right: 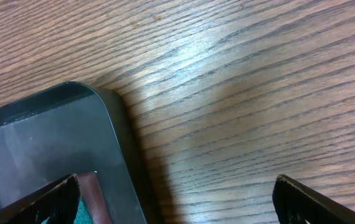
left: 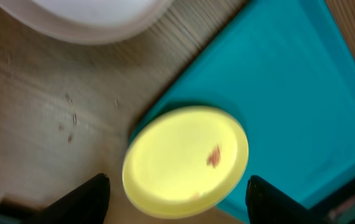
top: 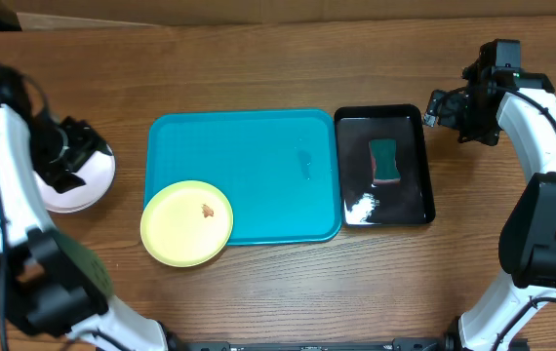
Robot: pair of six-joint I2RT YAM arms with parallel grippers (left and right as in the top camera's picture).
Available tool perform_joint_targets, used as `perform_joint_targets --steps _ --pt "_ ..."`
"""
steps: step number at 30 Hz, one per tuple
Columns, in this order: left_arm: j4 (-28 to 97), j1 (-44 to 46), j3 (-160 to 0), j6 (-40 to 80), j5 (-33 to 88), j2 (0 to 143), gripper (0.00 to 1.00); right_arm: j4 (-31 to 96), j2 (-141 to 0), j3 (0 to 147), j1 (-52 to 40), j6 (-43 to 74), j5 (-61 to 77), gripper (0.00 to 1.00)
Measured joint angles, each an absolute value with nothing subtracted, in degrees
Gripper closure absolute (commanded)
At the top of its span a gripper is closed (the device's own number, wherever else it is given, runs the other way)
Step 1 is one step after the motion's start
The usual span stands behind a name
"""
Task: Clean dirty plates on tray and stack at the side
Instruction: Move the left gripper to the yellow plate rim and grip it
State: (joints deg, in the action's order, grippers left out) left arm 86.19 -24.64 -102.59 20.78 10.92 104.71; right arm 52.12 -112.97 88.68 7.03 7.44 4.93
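Turquoise tray (top: 258, 146) carries the yellow-green plate (top: 187, 222) across its near-left corner, partly over the table (top: 278, 292), with a reddish smear (top: 206, 208) on it. Right of the tray, a black tray (top: 417, 166) holds a green sponge (top: 385, 161). Left of the tray, a white plate (top: 88, 185) sits half hidden under my left tool (left: 177, 183), whose fingers are spread and empty; I cannot tell if more plates lie beneath. My right tool (right: 176, 186), beyond the black tray, is spread too.

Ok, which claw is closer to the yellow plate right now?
Left. The left claw hovers above the white plate, just beside the yellow plate; the right claw sits far across, beyond the black tray.
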Motion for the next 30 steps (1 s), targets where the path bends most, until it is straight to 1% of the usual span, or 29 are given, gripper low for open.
perform_joint_targets --steps 4,9,10,11,13,14,17,25,30 --pt "91.88 -16.45 -102.59 20.71 7.18 95.59 0.33 52.10 -112.97 88.68 7.03 7.46 4.91 0.00" --pt "94.11 -6.68 -100.57 21.04 3.60 88.16 0.38 52.12 -112.97 88.68 7.03 7.46 4.91 0.00" --pt "94.28 -5.06 -99.42 21.21 3.27 87.20 0.41 52.16 -112.97 88.68 7.03 7.46 4.93 0.00" --pt "94.13 -3.64 -97.84 21.52 2.85 86.32 0.49 52.14 -112.97 88.68 7.03 7.49 4.93 0.00" --pt "94.06 -1.08 -93.60 23.62 1.85 84.93 0.70 52.14 -112.97 88.68 7.03 7.46 4.91 0.00" --pt "94.00 -0.47 -91.90 24.08 1.28 84.62 0.71 52.14 -112.97 88.68 7.03 7.46 4.93 0.00" --pt "92.44 0.78 -84.90 26.70 -0.12 84.20 0.70 52.16 -112.97 88.68 7.03 7.46 4.91 0.00" --pt "82.11 0.32 -65.36 32.53 -5.78 83.94 0.56 52.14 -112.97 88.68 7.03 7.46 4.93 0.00" --pt "78.28 -3.09 -61.54 34.46 -6.96 83.94 0.55 52.12 -112.97 88.68 7.03 7.46 4.91 0.00"
